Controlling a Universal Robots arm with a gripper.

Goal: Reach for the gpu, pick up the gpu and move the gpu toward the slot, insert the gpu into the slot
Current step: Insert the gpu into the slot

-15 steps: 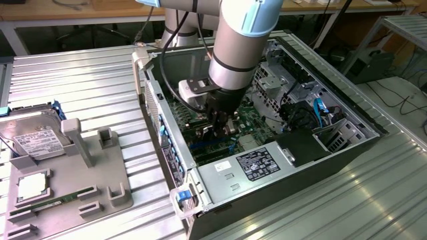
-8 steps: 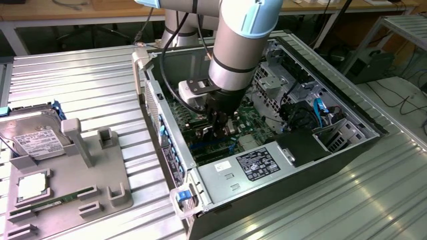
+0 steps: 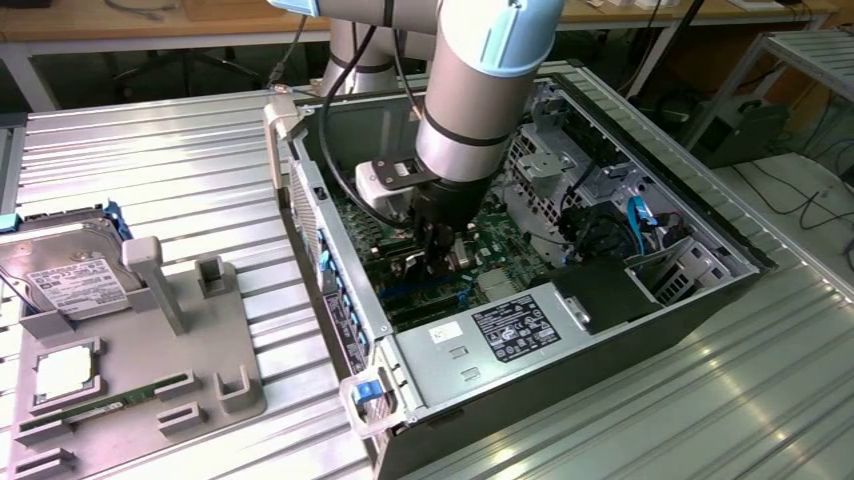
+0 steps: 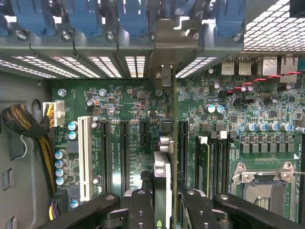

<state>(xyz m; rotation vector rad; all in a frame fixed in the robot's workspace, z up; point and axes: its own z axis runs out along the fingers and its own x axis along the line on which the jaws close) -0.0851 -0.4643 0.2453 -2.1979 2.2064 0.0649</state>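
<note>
Arm reaching down into open grey computer case point(image 3: 641, 330). Black gripper point(image 4: 164, 202) jaws closed on the gpu point(image 4: 164, 157), a thin dark card with silver bracket, held edge-on and upright over green motherboard point(image 4: 119, 102). Card seems lined up over its slot (slot itself hidden beneath, seating unclear).

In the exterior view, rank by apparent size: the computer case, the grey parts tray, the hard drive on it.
1. Computer case.
2. Grey parts tray.
3. Hard drive, smallest; it runs partly off the frame edge.
</note>
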